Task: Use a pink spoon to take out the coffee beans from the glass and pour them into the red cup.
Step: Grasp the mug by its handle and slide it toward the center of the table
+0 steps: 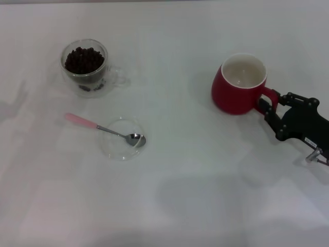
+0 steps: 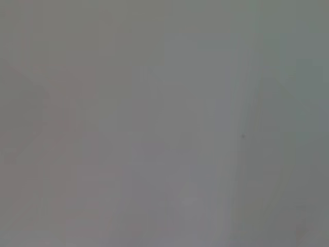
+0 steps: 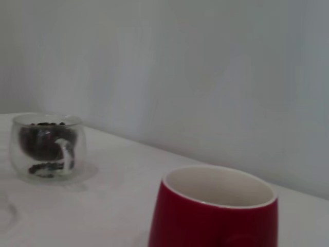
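Red cup (image 1: pixel 237 87), white inside, stands on the table's right side; the right gripper (image 1: pixel 269 105) is closing around its handle. Far left, dark coffee beans (image 1: pixel 84 59) fill the glass (image 1: pixel 86 69). Nearby lies the pink spoon (image 1: pixel 105 129).

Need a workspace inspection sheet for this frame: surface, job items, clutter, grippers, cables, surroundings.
Surface: white table, no spills seen.
Glass: upright at the far left, holding the coffee beans.
Pink spoon: lying across a shallow clear dish, bowl inside the dish, pink handle out to the left; nobody holds it.
Red cup: upright on the right, inside looks empty.
Clutter: nothing seen beyond the dish.
Right gripper: at the red cup's handle, fingers either side of it; contact unclear.
Left gripper: not in view; its wrist camera shows only a blank surface.
Cables: a short one with a metal connector at the right gripper.
Surroundings: plain pale wall behind the table.
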You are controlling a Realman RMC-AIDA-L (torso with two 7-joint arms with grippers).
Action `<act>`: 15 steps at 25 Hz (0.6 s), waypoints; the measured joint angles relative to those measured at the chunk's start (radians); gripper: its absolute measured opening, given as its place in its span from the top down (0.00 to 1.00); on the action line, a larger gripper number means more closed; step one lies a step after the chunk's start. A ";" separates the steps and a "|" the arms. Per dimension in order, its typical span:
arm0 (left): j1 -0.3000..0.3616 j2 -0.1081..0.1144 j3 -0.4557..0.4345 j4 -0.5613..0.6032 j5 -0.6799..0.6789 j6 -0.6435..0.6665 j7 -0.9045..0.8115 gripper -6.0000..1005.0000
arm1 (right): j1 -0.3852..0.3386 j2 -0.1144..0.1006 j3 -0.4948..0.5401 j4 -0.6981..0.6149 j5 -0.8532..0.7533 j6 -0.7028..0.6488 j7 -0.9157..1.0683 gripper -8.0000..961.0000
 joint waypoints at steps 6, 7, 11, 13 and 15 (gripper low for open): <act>0.001 0.002 0.000 0.001 0.000 0.000 -0.003 0.22 | 0.000 0.000 -0.022 0.000 -0.012 -0.009 -0.004 0.69; 0.001 0.002 0.000 0.001 0.000 0.000 -0.003 0.22 | -0.001 0.000 -0.023 0.001 -0.015 -0.010 -0.007 0.70; 0.002 0.002 0.000 0.002 0.000 -0.001 -0.002 0.22 | -0.002 0.000 -0.037 0.004 -0.019 -0.031 -0.009 0.75; 0.002 0.002 0.000 0.002 0.000 -0.001 -0.001 0.22 | -0.002 -0.002 -0.046 0.008 -0.020 -0.051 -0.009 0.76; 0.001 0.002 0.000 0.002 0.000 -0.001 -0.001 0.22 | -0.003 -0.002 -0.057 0.011 -0.025 -0.071 -0.009 0.76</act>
